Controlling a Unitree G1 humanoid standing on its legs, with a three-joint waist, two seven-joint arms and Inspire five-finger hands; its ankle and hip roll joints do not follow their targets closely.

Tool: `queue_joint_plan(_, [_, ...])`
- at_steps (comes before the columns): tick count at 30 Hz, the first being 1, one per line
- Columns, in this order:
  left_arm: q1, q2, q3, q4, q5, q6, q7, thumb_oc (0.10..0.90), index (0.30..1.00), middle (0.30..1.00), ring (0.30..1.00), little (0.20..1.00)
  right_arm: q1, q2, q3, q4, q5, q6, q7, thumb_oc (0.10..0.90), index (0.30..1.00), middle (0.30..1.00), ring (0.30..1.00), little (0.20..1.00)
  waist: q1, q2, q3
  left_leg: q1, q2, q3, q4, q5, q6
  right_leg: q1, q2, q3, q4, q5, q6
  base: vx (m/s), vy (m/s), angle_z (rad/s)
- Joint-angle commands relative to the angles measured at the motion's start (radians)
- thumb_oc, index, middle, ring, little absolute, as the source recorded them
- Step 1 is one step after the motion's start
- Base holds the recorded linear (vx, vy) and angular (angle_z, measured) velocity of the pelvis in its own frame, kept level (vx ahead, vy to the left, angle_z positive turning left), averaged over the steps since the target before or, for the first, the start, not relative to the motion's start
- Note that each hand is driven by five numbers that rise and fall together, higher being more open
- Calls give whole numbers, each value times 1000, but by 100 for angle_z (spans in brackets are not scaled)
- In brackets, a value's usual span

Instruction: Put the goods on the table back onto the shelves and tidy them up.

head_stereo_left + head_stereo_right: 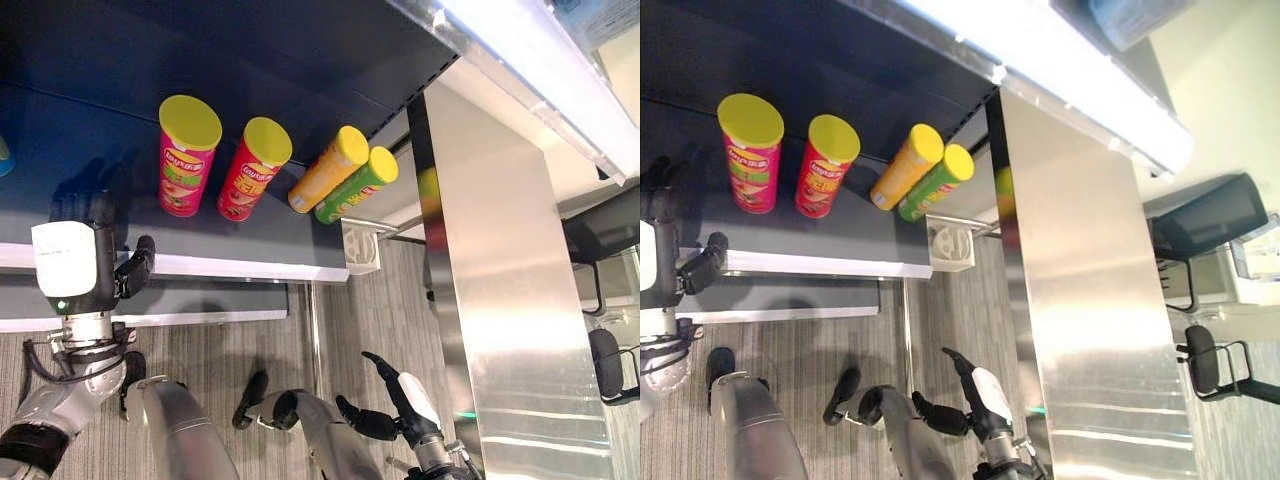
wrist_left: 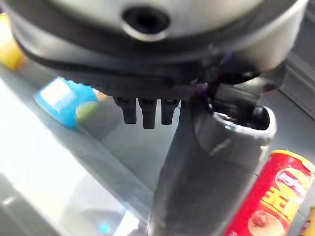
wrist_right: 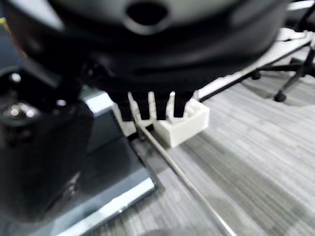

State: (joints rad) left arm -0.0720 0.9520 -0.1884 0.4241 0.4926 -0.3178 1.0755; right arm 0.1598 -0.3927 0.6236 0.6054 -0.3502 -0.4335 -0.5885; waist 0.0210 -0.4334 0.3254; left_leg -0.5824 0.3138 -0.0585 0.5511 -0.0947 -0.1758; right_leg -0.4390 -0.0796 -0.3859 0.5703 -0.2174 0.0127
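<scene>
Four yellow-lidded snack tubes sit on the dark shelf (image 1: 250, 240) as the robot works at restocking: a pink tube (image 1: 186, 156) and a red tube (image 1: 253, 170) stand upright side by side, while an orange tube (image 1: 329, 169) and a green tube (image 1: 356, 185) also stand upright, touching each other, just beside the red tube on the side nearer the steel column (image 1: 500, 280). The left hand (image 1: 85, 255) is raised at the shelf's front edge, on the far side of the pink tube from the orange and green pair; its fingers (image 2: 142, 110) appear relaxed and hold nothing. A blue packet (image 2: 64, 101) lies on the shelf beyond that hand. The right hand (image 1: 395, 405) hangs low over the grey floor (image 1: 380, 300), below the shelf and near the column's foot, fingers loosely spread and empty; a small white box (image 3: 184, 123) sits at the shelf's corner ahead of it. The tidying looks unfinished, though all four tubes are already standing. The risk: a reach past the pink tube could clip that tube or the red one and topple it, or knock the orange and green tubes over.
</scene>
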Motion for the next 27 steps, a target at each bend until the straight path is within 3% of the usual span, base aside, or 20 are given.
queue_joint_plan(1, [-23, -8, -10, -17, 32, -14, 39, 800, 900, 900, 900, 900, 16, -22, -35, 42, -4, -13, -47, 800, 900, 900, 900, 900, 18, -7, -73, -22, -34, 14, -51, 14, 80, 5, -86, 36, -63, 153, 127, 52, -28, 15])
queue_joint_plan(5, [-9, -72, -47, 16, 25, -15, 23, 800, 900, 900, 900, 900, 17, 3, -52, 97, -12, 4, -59, 800, 900, 900, 900, 900, 20, 6, -99, 34, -46, 25, -108, 33, 80, 55, -91, 26, -90, 154, 133, 48, -12, 18])
queue_joint_plan(6, [-2, -93, -53, 20, 23, -19, 19, 800, 900, 900, 900, 900, 19, 10, -60, 123, -19, 11, -64, 800, 900, 900, 900, 900, 24, 11, -106, 43, -56, 33, -136, 71, 86, 66, -99, 8, -109, 174, 122, 60, -4, 14])
queue_joint_plan(7, [-2, -94, -54, 21, 22, -19, 19, 800, 900, 900, 900, 900, 19, 10, -59, 124, -20, 11, -65, 800, 900, 900, 900, 900, 21, 13, -109, 56, -53, 27, -139, 48, 80, 74, -93, 19, -104, 157, 134, -10, 7, 13])
queue_joint_plan(8, [7, -117, -57, 27, 19, -21, 13, 800, 900, 900, 900, 900, 21, 17, -65, 142, -23, 17, -64, 800, 900, 900, 900, 900, 23, 20, -117, 63, -61, 36, -162, 81, 86, 83, -98, 3, -121, 175, 124, 75, -1, 12])
queue_joint_plan(10, [28, -170, -64, 30, 10, -34, 4, 800, 900, 900, 900, 900, 24, 30, -79, 183, -38, 31, -67, 800, 900, 900, 900, 900, 19, 47, -146, 118, -71, 46, -239, 112, 84, 119, -100, -3, -155, 181, 129, 93, 39, 14])
queue_joint_plan(11, [41, -221, -68, 43, -8, -48, -1, 800, 900, 900, 900, 900, 24, 43, -96, 220, -48, 46, -69, 800, 900, 900, 900, 900, 13, 78, -174, 167, -75, 59, -305, 136, 84, 147, -101, -7, -184, 184, 135, 142, 71, 12])
queue_joint_plan(13, [58, -279, -55, 83, -37, -58, -2, 800, 900, 900, 900, 900, 20, 64, -119, 274, -47, 63, -69, 800, 900, 900, 900, 900, 11, 117, -197, 238, -76, 76, -391, 171, 81, 194, -100, -7, -228, 197, 143, 100, 61, 10])
queue_joint_plan(14, [58, -279, -55, 83, -37, -58, -2, 800, 900, 900, 900, 900, 20, 64, -119, 274, -48, 63, -69, 800, 900, 900, 900, 900, 12, 117, -195, 240, -76, 76, -392, 172, 81, 196, -99, -7, -229, 197, 143, 79, 83, 6])
queue_joint_plan(15, [80, -341, -36, 146, -76, -57, -11, 800, 900, 900, 900, 900, 18, 88, -147, 320, -39, 80, -73, 800, 900, 900, 900, 900, 13, 152, -216, 291, -76, 89, -450, 194, 83, 229, -101, -9, -271, 208, 148, 74, 101, 0])
queue_joint_plan(18, [111, -429, -6, 257, -153, -70, -29, 800, 900, 900, 900, 900, 4, 136, -205, 404, 3, 109, -71, 800, 900, 900, 900, 900, 10, 201, -247, 385, -83, 116, -552, 231, 76, 309, -97, -1, -377, 237, 160, 79, 96, 3])
queue_joint_plan(19, [109, -429, -7, 258, -153, -71, -28, 800, 900, 900, 900, 900, 3, 136, -206, 404, 3, 108, -71, 800, 900, 900, 900, 900, 10, 201, -246, 385, -84, 116, -555, 236, 77, 310, -96, -2, -382, 242, 160, 68, 98, -5])
queue_joint_plan(20, [114, -469, -34, 390, -158, -70, -52, 800, 900, 900, 900, 900, -8, 162, -244, 458, 34, 111, -75, 800, 900, 900, 900, 900, 2, 228, -271, 443, -93, 135, -603, 246, 71, 359, -92, 12, -446, 256, 168, 47, 77, -7])
queue_joint_plan(21, [111, -470, -36, 392, -157, -72, -51, 800, 900, 900, 900, 900, -9, 162, -245, 458, 34, 111, -75, 800, 900, 900, 900, 900, 3, 229, -270, 442, -94, 135, -605, 250, 72, 360, -92, 11, -451, 261, 168, 99, 148, -7])
queue_joint_plan(22, [120, -519, -56, 555, -170, -60, -94, 800, 900, 900, 900, 900, -15, 185, -282, 491, 73, 104, -75, 800, 900, 900, 900, 900, -5, 253, -290, 486, -108, 150, -628, 247, 67, 399, -84, 23, -495, 268, 173, 52, 113, -8])
queue_joint_plan(24, [122, -543, -58, 609, -183, -59, -108, 800, 900, 900, 900, 900, -17, 194, -289, 505, 84, 102, -71, 800, 900, 900, 900, 900, -11, 262, -298, 498, -113, 149, -635, 247, 68, 411, -87, 25, -505, 270, 172, 49, 104, -17])
queue_joint_plan(25, [134, -602, -53, 749, -228, -46, -168, 800, 900, 900, 900, 900, -23, 215, -300, 529, 116, 99, -48, 800, 900, 900, 900, 900, -18, 277, -306, 531, -125, 156, -638, 238, 72, 438, -93, 38, -508, 267, 171, 22, 80, -9])
queue_joint_plan(27, [148, -650, -48, 854, -261, -28, -228, 800, 900, 900, 900, 900, -30, 236, -313, 573, 146, 101, -26, 800, 900, 900, 900, 900, -20, 284, -307, 545, -135, 160, -638, 232, 74, 457, -96, 51, -521, 267, 169, -17, 86, -7])
